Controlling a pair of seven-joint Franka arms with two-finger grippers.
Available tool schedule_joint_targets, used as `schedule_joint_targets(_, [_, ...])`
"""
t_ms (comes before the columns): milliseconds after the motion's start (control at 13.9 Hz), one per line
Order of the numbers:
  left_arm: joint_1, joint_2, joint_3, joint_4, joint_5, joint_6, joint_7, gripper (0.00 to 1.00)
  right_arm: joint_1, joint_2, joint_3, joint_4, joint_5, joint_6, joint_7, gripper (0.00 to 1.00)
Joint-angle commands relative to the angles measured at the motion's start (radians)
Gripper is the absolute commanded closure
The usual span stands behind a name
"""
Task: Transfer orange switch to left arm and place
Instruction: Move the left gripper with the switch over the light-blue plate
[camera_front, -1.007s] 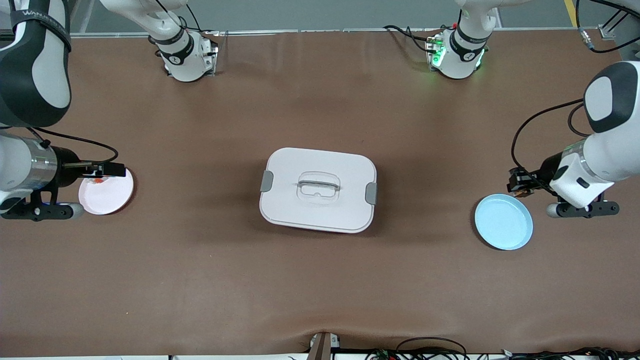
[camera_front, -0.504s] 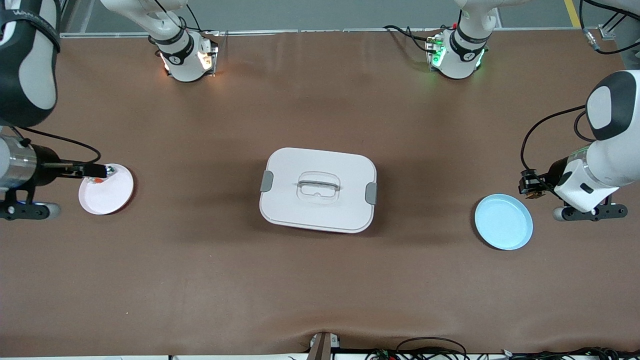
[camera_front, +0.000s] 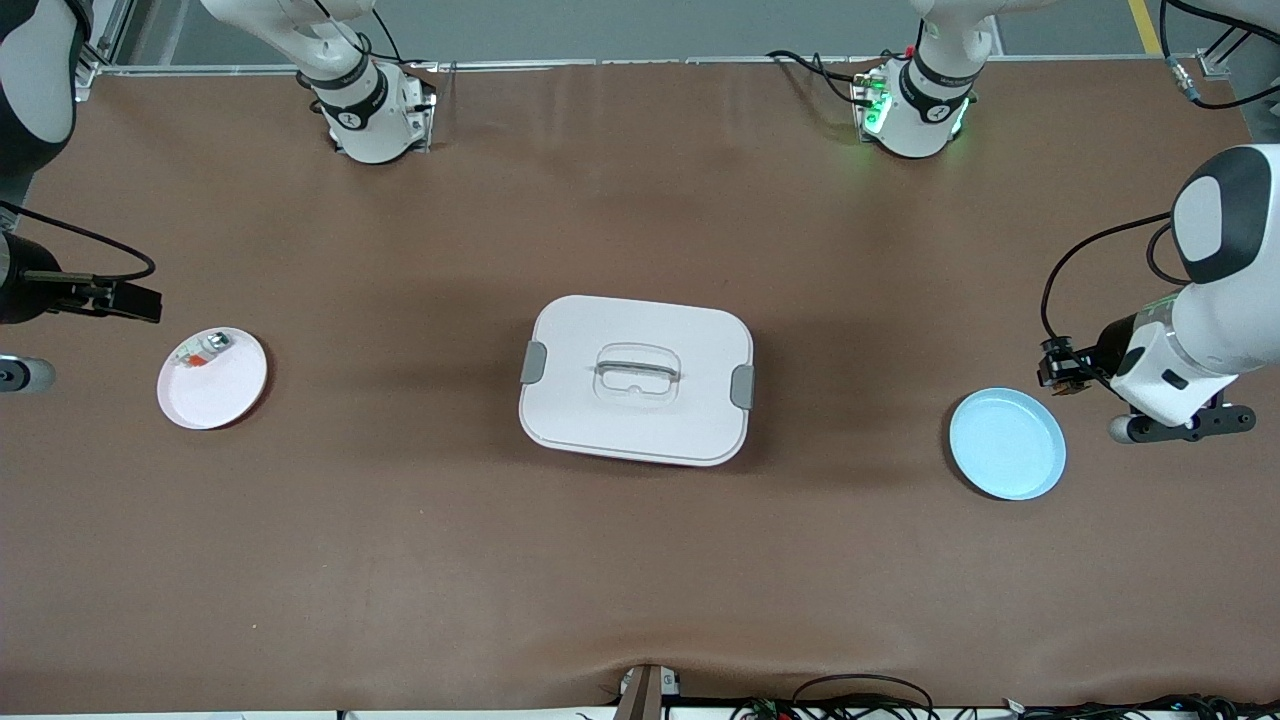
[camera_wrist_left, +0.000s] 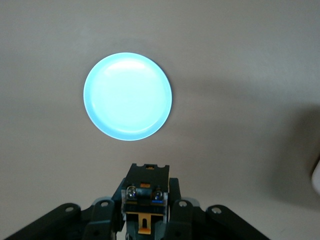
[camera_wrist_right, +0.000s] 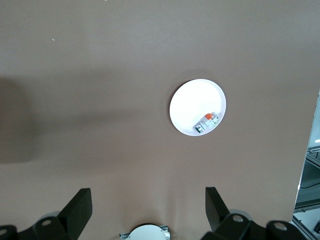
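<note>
The orange switch (camera_front: 1055, 368), a small black part with orange bits, sits in my left gripper (camera_front: 1050, 366), which is shut on it in the air beside the light blue plate (camera_front: 1007, 443). In the left wrist view the switch (camera_wrist_left: 145, 197) sits between the jaws of the left gripper (camera_wrist_left: 145, 210), with the blue plate (camera_wrist_left: 127, 96) below. My right gripper (camera_front: 140, 300) is open and empty, raised near the pale pink plate (camera_front: 220, 395). In the right wrist view the right gripper (camera_wrist_right: 147, 207) has its jaws spread wide. The white box (camera_front: 636, 380) stands at mid-table, between the two plates.
A silvery-white small part with a red-orange bit (camera_front: 203, 350) lies in the pink plate; it also shows in the right wrist view (camera_wrist_right: 206, 121) on that plate (camera_wrist_right: 190, 100). The arm bases (camera_front: 370, 110) (camera_front: 915, 105) stand along the table's edge farthest from the front camera.
My right gripper has drawn back off the pink plate toward the right arm's end of the table, leaving the silvery part there. My left gripper shifted slightly away from the box, still holding the switch.
</note>
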Motion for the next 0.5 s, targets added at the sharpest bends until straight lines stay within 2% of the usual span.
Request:
schedule_joint_targets(0, [0.018, -0.007, -0.005, -0.002, 0.059, 0.0, -0.209, 1.0, 0.009, -0.027, 0.011, 0.0, -0.027, -0.013, 0.01, 0.0])
schedule_joint_targets(144, [0.012, -0.001, -0.005, -0.001, 0.156, 0.002, -0.34, 1.0, 0.021, -0.032, 0.011, -0.002, -0.021, -0.03, 0.067, 0.0])
schedule_joint_targets(288, [0.02, 0.005, -0.008, -0.002, 0.191, 0.005, -0.542, 1.0, 0.023, -0.055, 0.018, -0.002, -0.007, -0.02, 0.131, 0.0])
schedule_joint_targets(360, [0.02, 0.007, -0.008, -0.002, 0.192, 0.014, -0.587, 1.0, 0.015, -0.062, 0.018, -0.002, 0.044, -0.009, 0.129, 0.0])
schedule_joint_targets(432, [0.026, 0.01, -0.008, -0.004, 0.191, 0.026, -0.609, 1.0, 0.002, -0.073, 0.003, -0.003, 0.139, -0.001, 0.126, 0.0])
